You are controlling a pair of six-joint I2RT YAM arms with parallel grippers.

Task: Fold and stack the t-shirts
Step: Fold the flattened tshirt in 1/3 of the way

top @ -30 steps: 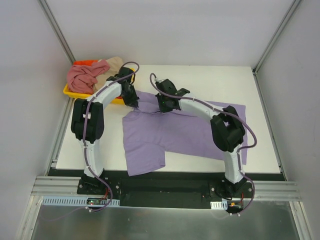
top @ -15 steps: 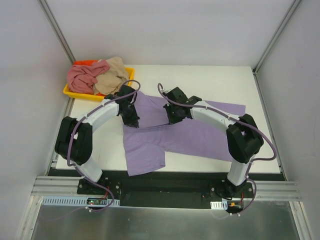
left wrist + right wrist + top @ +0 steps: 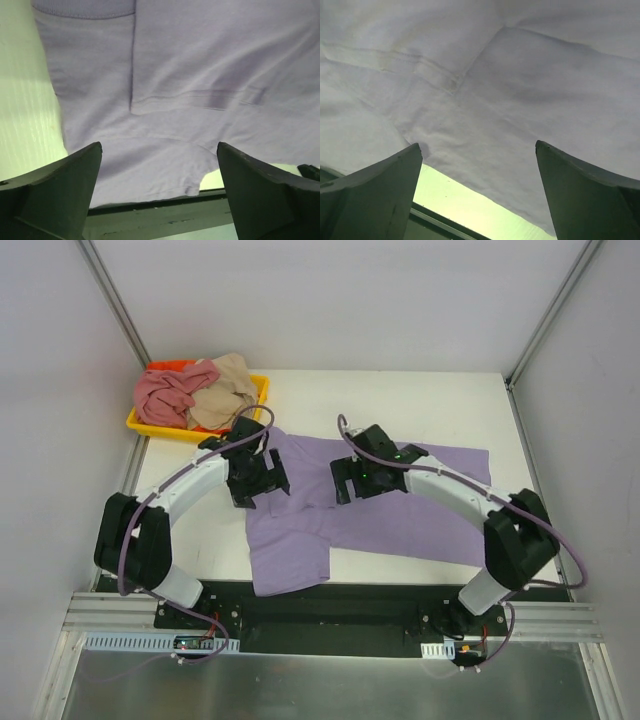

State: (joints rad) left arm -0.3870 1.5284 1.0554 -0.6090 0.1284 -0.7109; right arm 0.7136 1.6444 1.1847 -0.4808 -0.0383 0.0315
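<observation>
The lavender t-shirt [image 3: 410, 515] lies spread on the white table, one flap reaching the near edge at the left. Above its upper part, my left gripper [image 3: 262, 485] and right gripper [image 3: 358, 485] hover side by side, both open and holding nothing. In the left wrist view, the left gripper [image 3: 159, 147] stands wide over the lavender t-shirt [image 3: 200, 75], where a hem and a seam show. In the right wrist view, the right gripper [image 3: 478, 145] spans smooth cloth of the same t-shirt [image 3: 520, 100] near its edge. The pink t-shirt [image 3: 168, 395] and the beige t-shirt [image 3: 228, 388] lie crumpled in the tray.
A shallow yellow tray [image 3: 148, 426] sits at the table's far left corner, just behind my left arm. White walls close in the table [image 3: 430, 400] on three sides. A black rail runs along the near edge.
Both grippers were shut on the lavender t-shirt's far edge. They drew it toward the near side, then opened and let it go.
</observation>
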